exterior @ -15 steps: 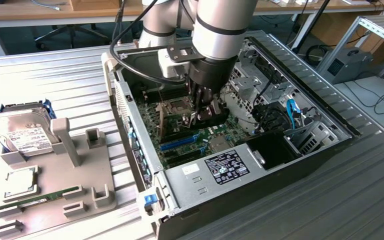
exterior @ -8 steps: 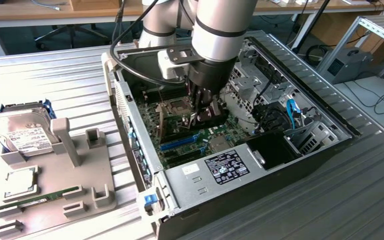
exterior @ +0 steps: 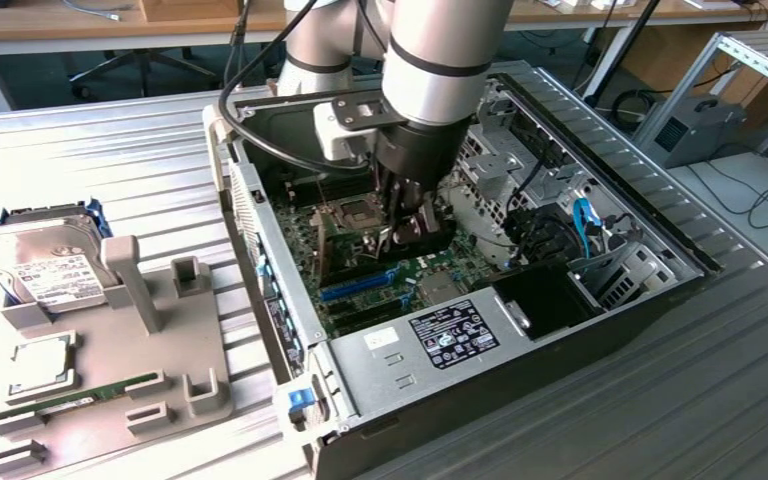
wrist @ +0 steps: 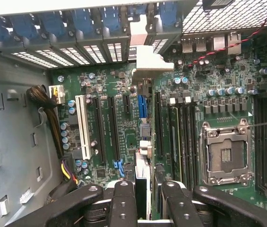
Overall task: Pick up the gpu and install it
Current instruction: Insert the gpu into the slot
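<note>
one arm was reaching down into the open pc case (exterior: 651, 262), with its gripper (exterior: 404, 228) low over the motherboard (exterior: 418, 265). the gpu (exterior: 344, 248) was clamped between the fingers, standing on edge directly below the wrist and a bit toward the exterior view's left of it. in the wrist view the card (wrist: 142, 142) ran straight out from between the two black fingers (wrist: 124, 201), seen edge-on, with its silver end bracket (wrist: 147, 64) at the far end up against the row of rear slot covers (wrist: 67, 52). so the jaws were closed on the card, part way shut, not clenched empty.

it looked lined up over the blue slot (wrist: 142, 106) in the middle of the board, next to the black slots and well apart from the white slot (wrist: 82, 125). couldn't tell whether the card edge was actually seated in the slot or just above it.

outside the case, on the exterior view's left, a grey fixture tray (exterior: 117, 400) sat on the metal table (exterior: 117, 170) with a hard drive (exterior: 48, 262), a cpu (exterior: 40, 362) and a green memory stick (exterior: 71, 400) on it. the empty cpu socket (wrist: 225, 153) was off to one side of the gripper.
</note>
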You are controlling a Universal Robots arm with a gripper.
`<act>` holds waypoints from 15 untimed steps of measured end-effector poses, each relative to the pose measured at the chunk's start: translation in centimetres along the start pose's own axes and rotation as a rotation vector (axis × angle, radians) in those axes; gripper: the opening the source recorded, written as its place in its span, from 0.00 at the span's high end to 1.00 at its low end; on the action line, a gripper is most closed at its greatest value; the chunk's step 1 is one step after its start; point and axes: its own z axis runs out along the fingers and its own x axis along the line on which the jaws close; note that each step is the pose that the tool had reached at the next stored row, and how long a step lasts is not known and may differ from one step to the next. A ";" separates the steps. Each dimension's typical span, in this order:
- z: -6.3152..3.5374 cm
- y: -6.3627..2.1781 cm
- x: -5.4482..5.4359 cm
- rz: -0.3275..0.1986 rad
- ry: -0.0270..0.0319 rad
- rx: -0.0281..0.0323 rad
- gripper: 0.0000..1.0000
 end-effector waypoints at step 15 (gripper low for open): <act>0.46 0.17 -0.3 -0.020 0.0018 -0.0005 0.74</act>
